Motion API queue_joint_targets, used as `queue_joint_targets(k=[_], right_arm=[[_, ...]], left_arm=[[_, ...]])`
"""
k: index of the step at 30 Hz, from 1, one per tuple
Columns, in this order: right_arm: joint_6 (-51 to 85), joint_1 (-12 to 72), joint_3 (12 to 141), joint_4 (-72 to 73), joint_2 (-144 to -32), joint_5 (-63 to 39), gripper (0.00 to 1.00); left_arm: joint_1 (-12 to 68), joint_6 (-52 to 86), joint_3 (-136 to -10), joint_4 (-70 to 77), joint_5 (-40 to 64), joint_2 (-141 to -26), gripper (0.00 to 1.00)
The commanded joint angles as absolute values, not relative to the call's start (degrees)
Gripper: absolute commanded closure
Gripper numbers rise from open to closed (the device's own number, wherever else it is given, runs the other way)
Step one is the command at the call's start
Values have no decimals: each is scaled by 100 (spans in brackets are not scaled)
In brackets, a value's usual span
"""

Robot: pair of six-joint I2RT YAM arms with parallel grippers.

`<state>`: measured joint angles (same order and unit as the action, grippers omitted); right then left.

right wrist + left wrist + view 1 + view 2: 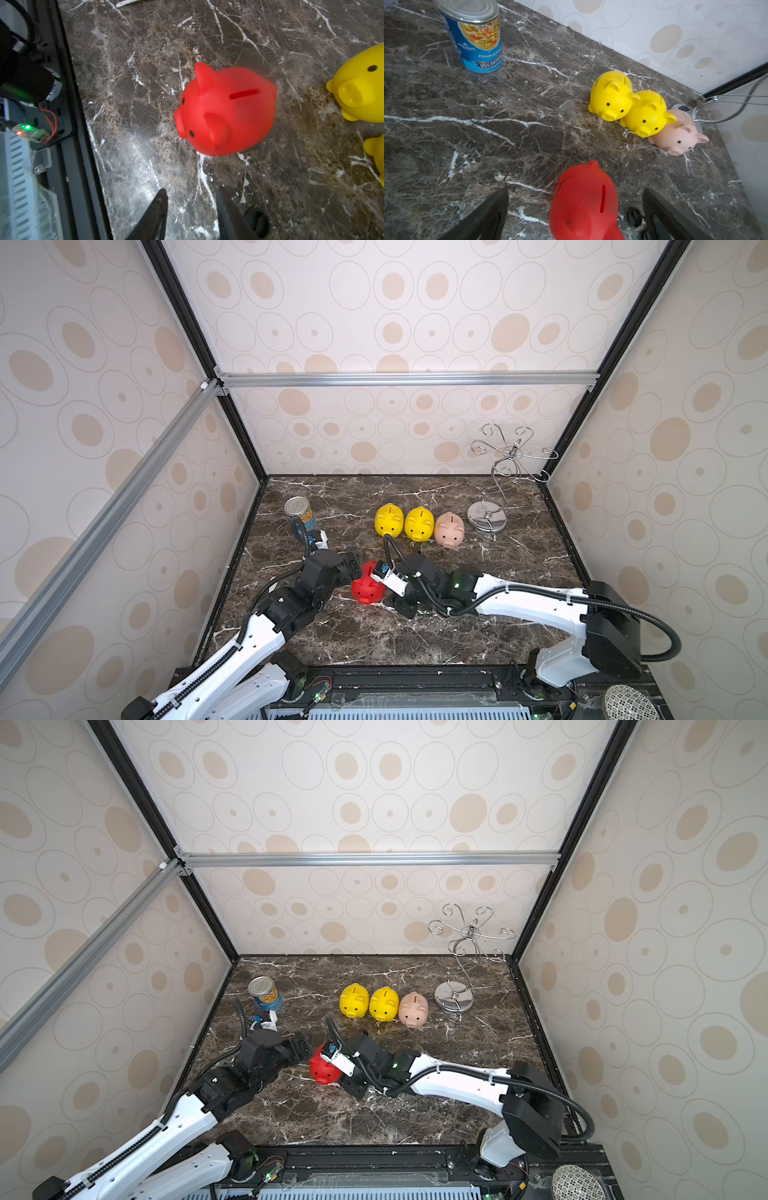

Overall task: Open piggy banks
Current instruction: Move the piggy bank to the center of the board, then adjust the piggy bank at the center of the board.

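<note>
Handling: red pig (pixel 226 110) is likely light, hollow, glossy plastic, so slippery; grip across its flanks. Left fingers (pixel 485 216) stand wide astride it; right fingers (pixel 160 209) narrow and empty.

2 white arms (pixel 536 608), black joints, ribbed cables (pixel 540 593)

In both top views the right arm (pixel 536 608) covers part of the red piggy bank (pixel 365 593) (pixel 324 1073)
</note>
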<state>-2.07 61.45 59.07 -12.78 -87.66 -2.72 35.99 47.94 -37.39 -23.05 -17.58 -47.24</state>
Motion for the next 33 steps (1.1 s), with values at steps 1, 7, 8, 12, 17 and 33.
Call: queue_joint_targets(k=[1,7,8,12,17,33], right_arm=[[-408,6181,6199,-932,-8924,-45,59],[-556,6186,6361,-768,-9303,189,58],[-586,6178,6388,-756,-9354,139,58],[-654,6173,6503,-607,-9612,199,58],[-855,6187,6846,-989,-9950,220,61],[-813,6225,5757,-311,-9340,-13,83]], left_arm=[[3553,5106,-3545,-2671,-1999,-4509,0],[3558,5037,-3376,-2618,-1904,-4096,0],[3559,5037,-3367,-2651,-1923,-4096,0],[3557,5063,-3298,-2707,-2042,-3967,0],[3550,5107,-3128,-2594,-1969,-3767,0],[3536,4971,-3242,-2360,-1970,-4194,0]])
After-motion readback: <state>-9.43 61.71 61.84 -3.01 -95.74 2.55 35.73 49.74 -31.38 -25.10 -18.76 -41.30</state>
